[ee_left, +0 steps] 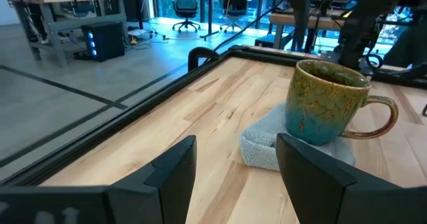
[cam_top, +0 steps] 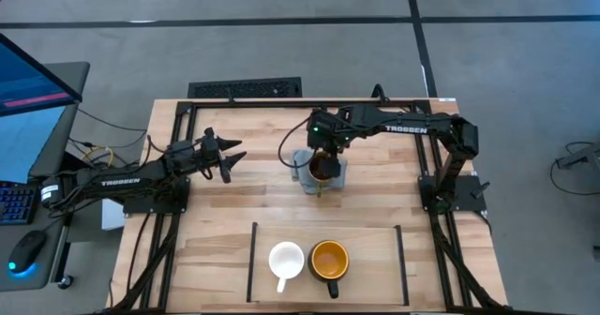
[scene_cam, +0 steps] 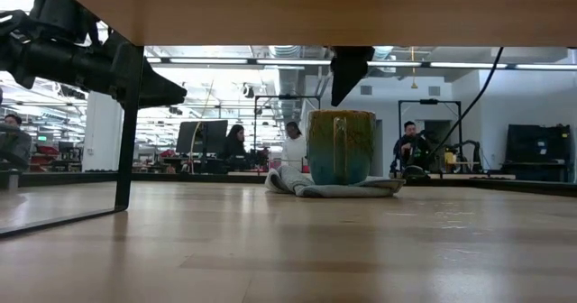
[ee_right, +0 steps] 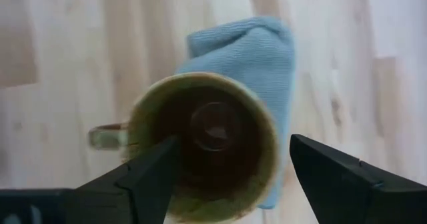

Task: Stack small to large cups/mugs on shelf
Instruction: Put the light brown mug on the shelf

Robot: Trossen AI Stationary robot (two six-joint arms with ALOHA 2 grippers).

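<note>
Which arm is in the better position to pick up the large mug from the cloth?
Right. The right gripper hangs open directly above the large mug on the grey cloth; the left gripper waits off to the side.

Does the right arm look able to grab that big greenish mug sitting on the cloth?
Probably yes. The right gripper hangs directly over the mug, jaws open, both still above the rim. The mug stands upright on the cloth with nothing else above it. The left gripper waits well aside.
</note>
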